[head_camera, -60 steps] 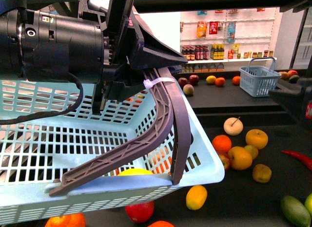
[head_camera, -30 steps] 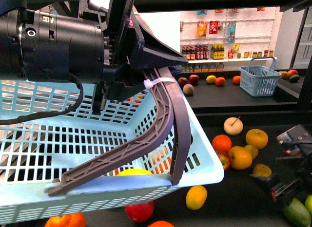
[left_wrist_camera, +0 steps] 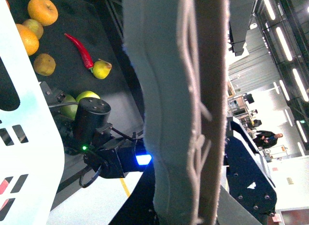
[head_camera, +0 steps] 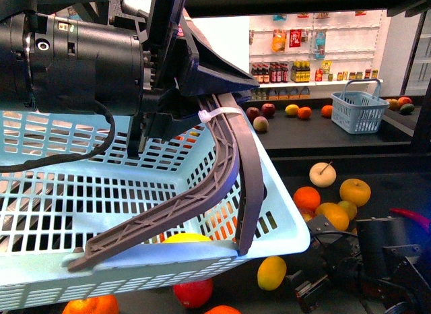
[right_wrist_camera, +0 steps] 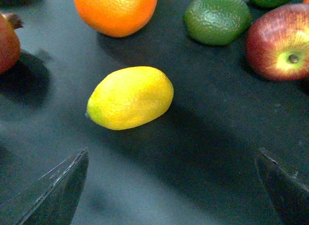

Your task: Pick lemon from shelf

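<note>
The yellow lemon [head_camera: 271, 272] lies on the shelf's dark tray [head_camera: 397, 182], just in front of the basket's lower corner. My right gripper [head_camera: 311, 263] is open beside it, to its right. In the right wrist view the lemon [right_wrist_camera: 130, 97] lies on the tray [right_wrist_camera: 217, 152] ahead of the right gripper [right_wrist_camera: 171, 186], apart from both spread fingertips. My left gripper [head_camera: 192, 115] is shut on the grey basket handle [head_camera: 229, 172], holding up the pale blue basket [head_camera: 101, 199]. That handle [left_wrist_camera: 178, 114] fills the left wrist view.
Oranges and apples [head_camera: 333, 216] lie right of the basket, and a red chili [head_camera: 412, 216] sits further right. An orange [right_wrist_camera: 116, 10], a lime [right_wrist_camera: 217, 20] and a red apple [right_wrist_camera: 280, 41] lie past the lemon. A small blue basket [head_camera: 359, 112] stands on the back tier.
My right arm has come in from the right edge and moved left and down over the tray, close to the lemon. The left arm and basket have not moved.
</note>
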Robot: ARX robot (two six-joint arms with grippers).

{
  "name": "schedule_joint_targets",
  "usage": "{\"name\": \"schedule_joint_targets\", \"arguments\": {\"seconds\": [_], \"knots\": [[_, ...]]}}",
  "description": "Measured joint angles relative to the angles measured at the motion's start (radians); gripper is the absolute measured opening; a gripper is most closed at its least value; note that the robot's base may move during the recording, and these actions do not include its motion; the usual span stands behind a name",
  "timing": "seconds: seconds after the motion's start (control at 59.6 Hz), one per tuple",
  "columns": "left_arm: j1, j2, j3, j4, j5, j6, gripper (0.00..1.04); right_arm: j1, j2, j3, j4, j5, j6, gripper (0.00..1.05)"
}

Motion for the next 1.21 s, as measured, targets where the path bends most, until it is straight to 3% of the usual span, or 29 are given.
{"name": "schedule_joint_targets", "arguments": {"seconds": [1.208], "knots": [[0.000,0.000,0.000,0.000,0.000,0.000,0.09,0.053,0.359,0.614,-0.300,-0.064,0.004,1.02]]}}
